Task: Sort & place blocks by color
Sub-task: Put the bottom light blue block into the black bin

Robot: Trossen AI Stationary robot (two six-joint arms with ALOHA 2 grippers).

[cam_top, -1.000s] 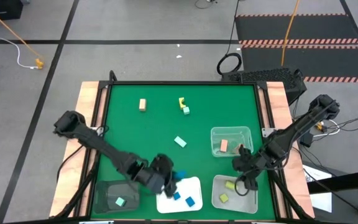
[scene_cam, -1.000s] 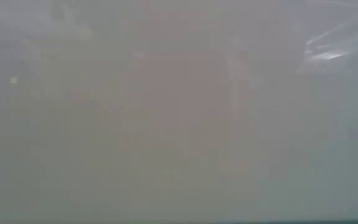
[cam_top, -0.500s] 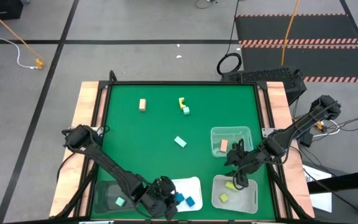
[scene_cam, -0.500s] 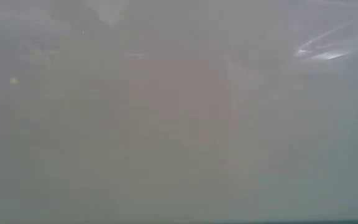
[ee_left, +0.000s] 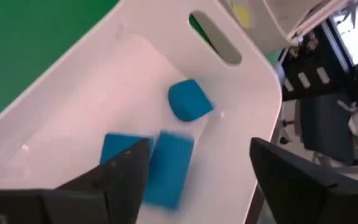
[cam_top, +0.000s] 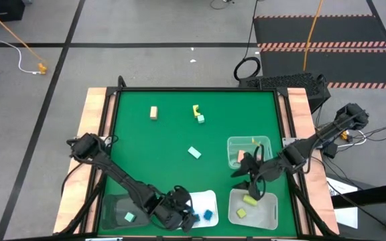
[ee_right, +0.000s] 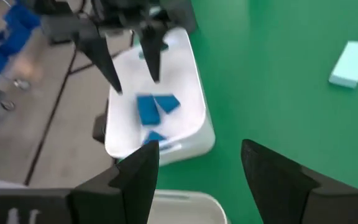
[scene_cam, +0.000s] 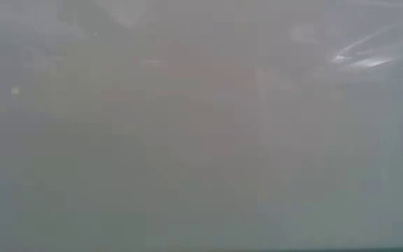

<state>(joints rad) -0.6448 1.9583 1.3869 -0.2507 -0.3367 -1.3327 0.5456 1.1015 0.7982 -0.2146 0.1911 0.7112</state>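
Observation:
Three blue blocks (ee_left: pixel 190 99) lie on the floor of the white tray (ee_left: pixel 241 81) at the near edge; one of them (ee_left: pixel 169 165) shows blurred between my left gripper's open fingers (ee_left: pixel 197 180). My left gripper (cam_top: pixel 186 216) hangs over the tray with nothing in it. My right gripper (cam_top: pixel 244 173) is open with nothing in it, above the mat between the two right clear bins. A tan block (cam_top: pixel 153 112), a yellow block (cam_top: pixel 196 109) and two mint blocks (cam_top: pixel 200 118) (cam_top: pixel 194 152) lie on the green mat.
A clear bin (cam_top: pixel 250 142) holds a pink block (cam_top: pixel 241 156). A nearer clear bin (cam_top: pixel 271 207) holds yellow blocks (cam_top: pixel 250 199). A dark grey bin (cam_top: pixel 112 204) at the near left holds a mint block (cam_top: pixel 129 217). The low view shows only a grey haze.
My left gripper has carried a blue block toward the near edge, over the white tray, and let it go; the block now lies in the tray. My right gripper has risen from the yellow blocks' bin and gone toward the far and left edges.

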